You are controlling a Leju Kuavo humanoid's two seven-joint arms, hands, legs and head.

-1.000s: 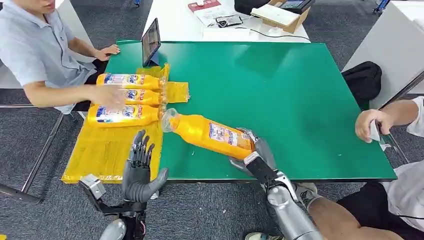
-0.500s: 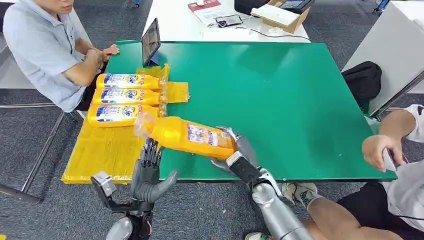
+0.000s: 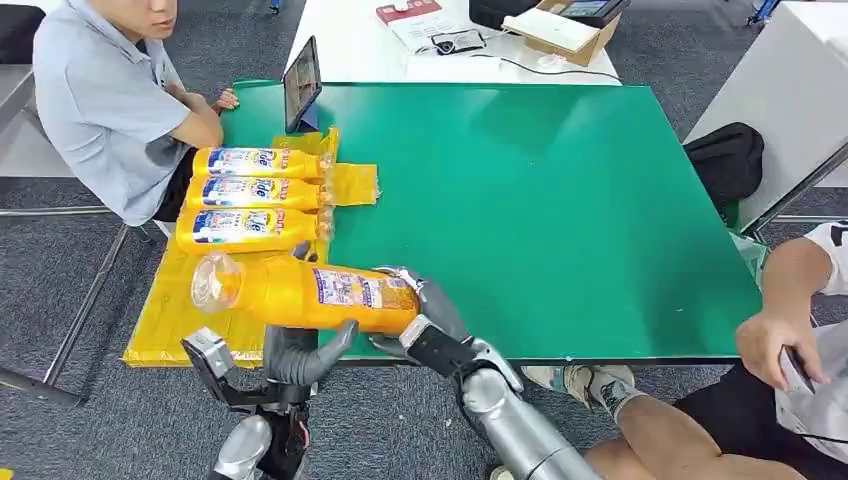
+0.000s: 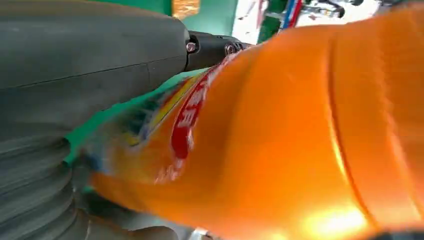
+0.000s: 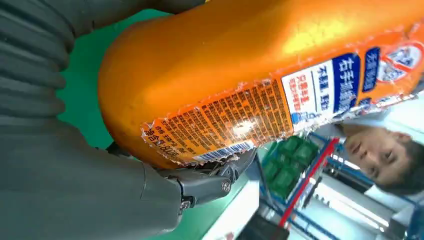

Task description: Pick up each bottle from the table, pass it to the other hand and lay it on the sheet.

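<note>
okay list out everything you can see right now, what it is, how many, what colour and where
Held bottle: one, orange, over the table's near edge.
Laid bottles: three, orange, side by side on the sheet.
Sheet: one, yellow, table's left end.
Table: one, green.
Tablet: one, dark, propped at the far-left corner.
Black bag: one, right of the table.
People: two, seated left and right.
Right hand: grips the bottle's base.
Left hand: under the bottle's body.

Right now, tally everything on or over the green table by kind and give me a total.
Orange bottles lying on the yellow sheet: 3
Orange bottle carried by the right hand, over the left hand: 1
Yellow sheets: 1
Tablets standing at the table's far edge: 1
Total: 6
</note>
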